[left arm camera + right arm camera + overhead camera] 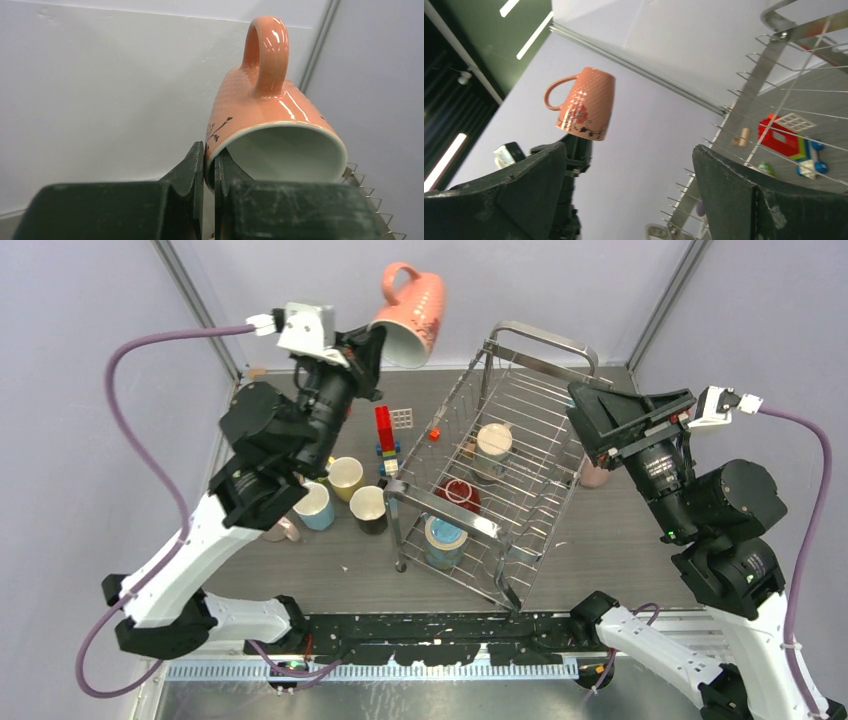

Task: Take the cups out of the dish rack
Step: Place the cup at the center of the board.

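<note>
— Where's the mug?
— Your left gripper [209,161] is clamped on the pink mug [412,312] at its rim, tilted, high above the dish rack [497,530]. Your right gripper [629,150] gapes wide, holding nothing.
— Next?
— Probably lower it beside the unloaded cups [345,478], then let go gently.

The left arm rises from its base at the table's near edge, elbow bent, wrist lifted high over the far left corner. The left gripper [378,336] points roughly level and is clamped on the rim of a pink mug [411,308], one finger inside and one outside. The right arm bends in from the right edge; the right gripper [592,412] hangs with its jaws spread wide, holding nothing.
</note>
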